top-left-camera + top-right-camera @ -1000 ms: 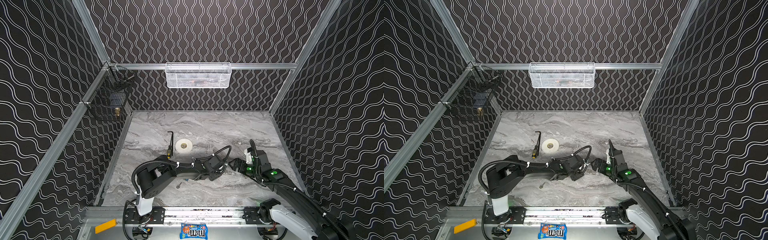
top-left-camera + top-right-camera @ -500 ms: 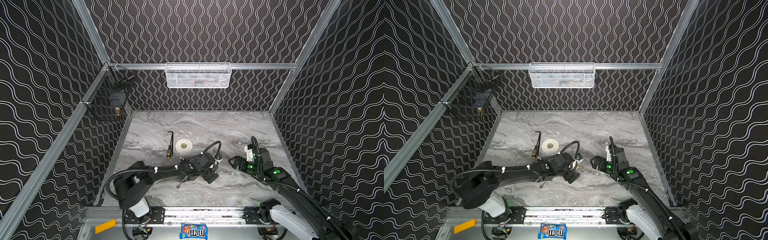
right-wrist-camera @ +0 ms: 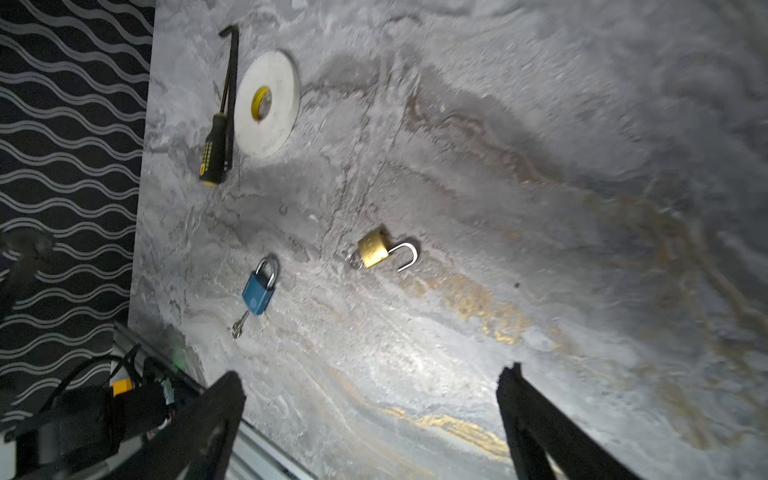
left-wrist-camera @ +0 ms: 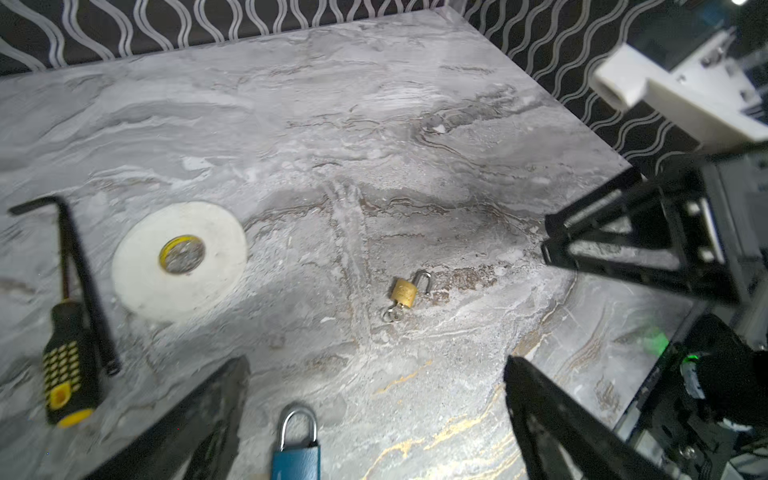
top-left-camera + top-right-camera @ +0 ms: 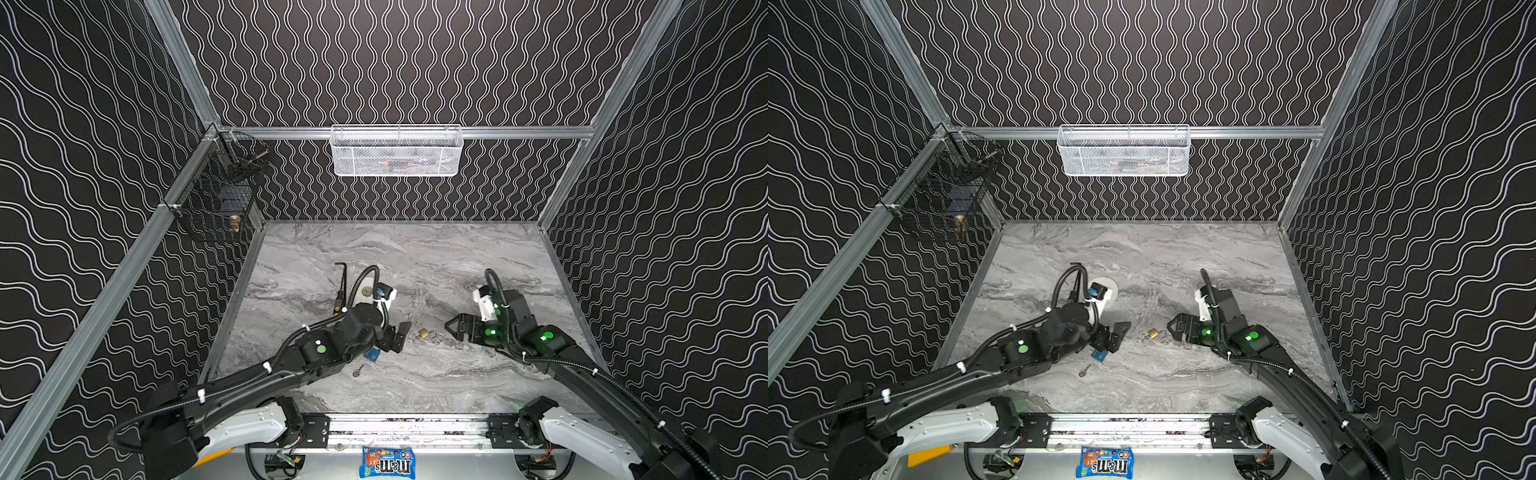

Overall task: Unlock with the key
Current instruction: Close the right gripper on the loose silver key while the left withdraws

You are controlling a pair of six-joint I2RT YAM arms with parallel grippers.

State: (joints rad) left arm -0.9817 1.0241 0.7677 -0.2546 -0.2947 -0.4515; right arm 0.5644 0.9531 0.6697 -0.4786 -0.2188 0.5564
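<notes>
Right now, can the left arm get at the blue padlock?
Probably yes: the blue padlock lies flat right by the open left tool, with nothing covering it or between them.

A lab robot test cell: aluminium frame rails [image 5: 519,132] box in a marble-look tabletop [image 5: 415,249], black wave-patterned panels [image 5: 415,62] make the walls, a white mesh basket [image 5: 395,151] and black wire basket [image 5: 212,208] hang there
</notes>
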